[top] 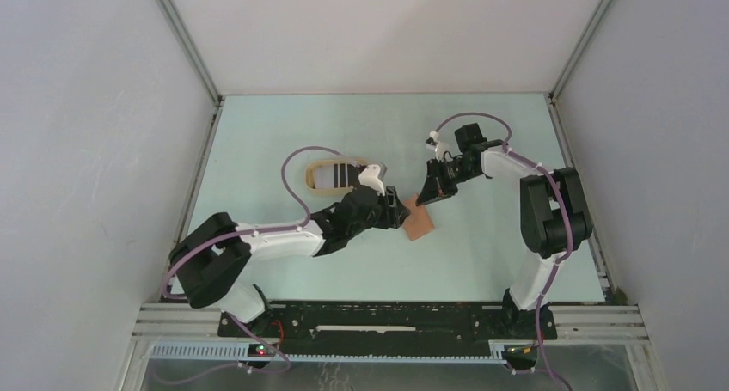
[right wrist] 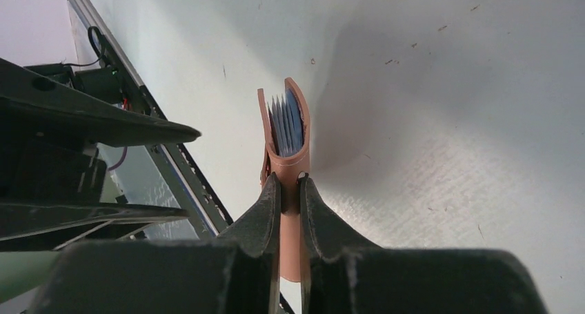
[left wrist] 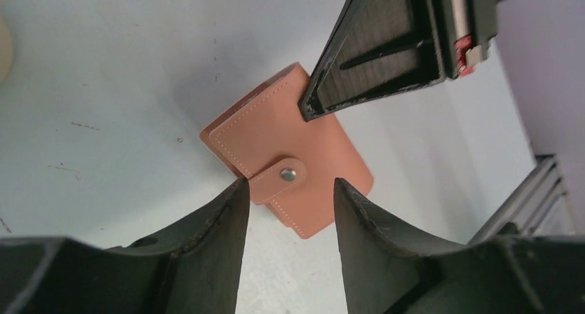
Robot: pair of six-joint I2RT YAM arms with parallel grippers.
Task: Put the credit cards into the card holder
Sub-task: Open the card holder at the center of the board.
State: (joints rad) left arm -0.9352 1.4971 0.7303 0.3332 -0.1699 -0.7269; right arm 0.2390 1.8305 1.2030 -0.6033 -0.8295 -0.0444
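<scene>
Barely begun: clamped tight on the card holder (right wrist: 286, 131) edge with right gripper (right wrist: 288, 184), straddling the fastened snap tab (left wrist: 288, 174) with left gripper (left wrist: 290, 184) parted, unsnapping and all card loading seemingly left.

The reddish-brown card holder (left wrist: 269, 134), near the table (top: 258, 142) centre, is snapped shut, blue pockets showing endwise.

Robotics test cell, laboratory type. Evidence: plain white enclosure panels (top: 86, 150) in aluminium framing (top: 186, 39), a pale green tabletop (top: 464, 262), and a cabled left arm (top: 258, 241) and right arm (top: 550, 215) bolted to a black base rail (top: 387, 314).
</scene>
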